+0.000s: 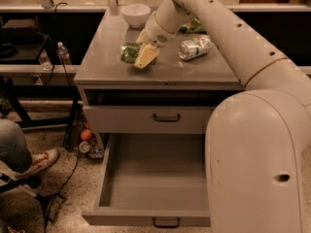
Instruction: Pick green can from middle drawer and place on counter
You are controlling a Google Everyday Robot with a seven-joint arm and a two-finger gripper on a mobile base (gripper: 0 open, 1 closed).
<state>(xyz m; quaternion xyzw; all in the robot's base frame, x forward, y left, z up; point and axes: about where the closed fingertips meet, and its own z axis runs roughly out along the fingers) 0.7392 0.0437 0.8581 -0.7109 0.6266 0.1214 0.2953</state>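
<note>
Where the floor shows on the left, somebody's sneaker (pixel 41 159) pokes in. Right of that, the green can (pixel 127 52) lies on its side on the table (pixel 107 67), nearer than a white bowl (pixel 135 13). The gripper (pixel 144 51) sits at the can's right end; can't tell if the jaws are squeezing it. Further right lies a paler dented can (pixel 194 46). Below, the middle drawer (pixel 155 178) is pulled out.

Laboratory-type workroom: grey metal drawer cabinet (pixel 121 121) on speckled hard floor (pixel 53 176), dark workbenches (pixel 77 33) beyond, black cable (pixel 68 171) trailing at near left. The robot's pale gripper (pixel 144 56) is over the cabinet's glossy grey counter (pixel 194 71).
</note>
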